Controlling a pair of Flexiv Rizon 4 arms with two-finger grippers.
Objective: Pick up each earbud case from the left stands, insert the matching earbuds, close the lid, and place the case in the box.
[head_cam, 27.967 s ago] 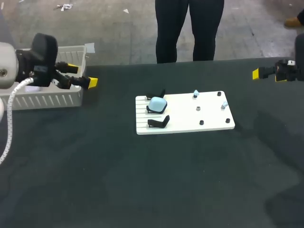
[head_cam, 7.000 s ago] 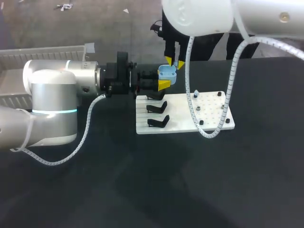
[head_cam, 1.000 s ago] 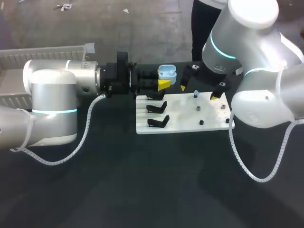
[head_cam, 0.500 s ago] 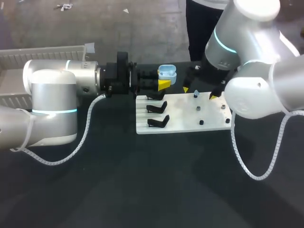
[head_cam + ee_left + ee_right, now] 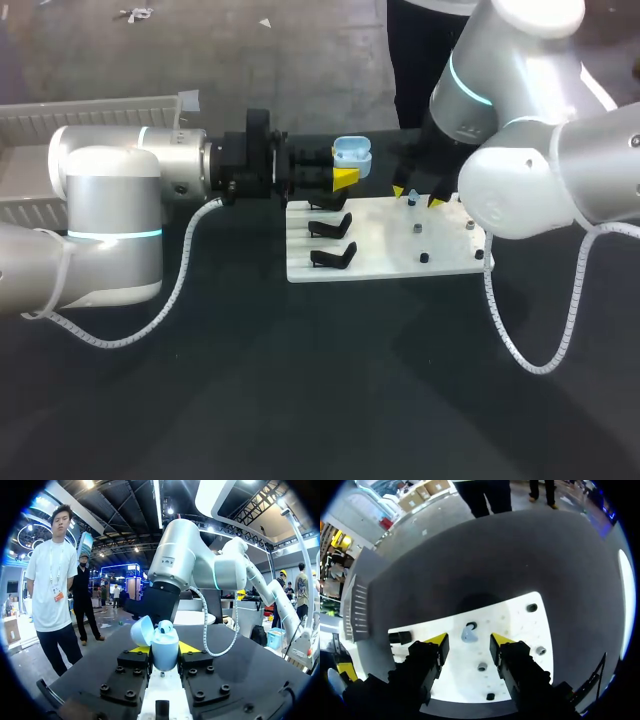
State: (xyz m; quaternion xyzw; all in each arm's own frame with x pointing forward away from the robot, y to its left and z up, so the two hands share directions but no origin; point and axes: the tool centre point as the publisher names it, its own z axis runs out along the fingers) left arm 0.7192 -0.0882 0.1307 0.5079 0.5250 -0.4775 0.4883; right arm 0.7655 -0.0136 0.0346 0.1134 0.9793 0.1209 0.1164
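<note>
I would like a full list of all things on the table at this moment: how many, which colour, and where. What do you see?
earbud case: one, light blue, lid open, held above the table near the board's far left corner
earbuds: two, light blue, one on the board's far part, one in the open case
board: one, white, middle of the table
stands: three, black, empty, in a row on the board's left side
pegs: at least four bare, small, dark, on the board's right part
box: one, white, far left
table: one, black
left gripper: shut on the earbud case
right gripper: open, fingers either side of the earbud on the board, apart from it
</note>
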